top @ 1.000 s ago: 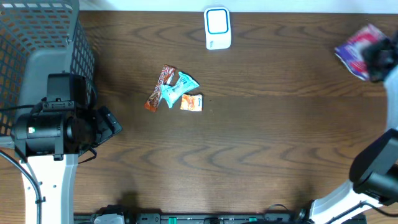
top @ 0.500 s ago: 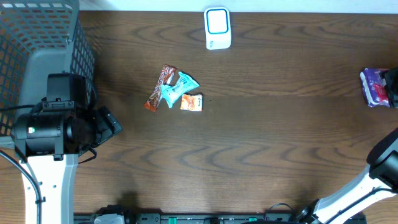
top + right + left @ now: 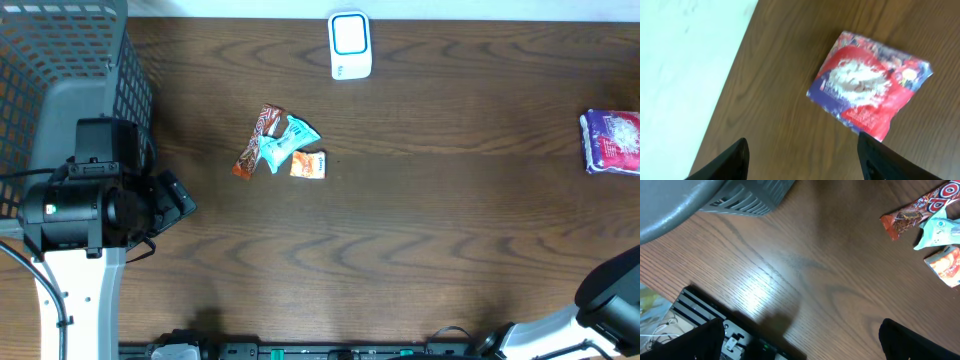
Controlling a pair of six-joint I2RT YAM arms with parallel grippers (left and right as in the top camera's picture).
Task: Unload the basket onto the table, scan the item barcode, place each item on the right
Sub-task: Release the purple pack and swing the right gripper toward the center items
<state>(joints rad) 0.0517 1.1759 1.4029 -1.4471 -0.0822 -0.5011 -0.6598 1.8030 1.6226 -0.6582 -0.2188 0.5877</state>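
My right gripper (image 3: 805,160) just opened, spread, empty | snack packet (image 3: 870,82) released, lying flat | likely done with it; candy wrappers (image 3: 280,145) next.

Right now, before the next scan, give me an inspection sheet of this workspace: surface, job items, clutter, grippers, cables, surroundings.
Surface: dark wooden table, no spills seen.
Job's things: white scanner at the far edge; purple-red packet lying flat at the right edge; brown wrapper, teal wrapper and orange wrapper bunched mid-table.
Clutter: nothing seen.
Grippers: left gripper open, empty; right gripper open, empty, near the packet.
Cables: black cable at the table's left edge.
Surroundings: grey mesh basket at the far left corner; pale surface beyond the table edge.
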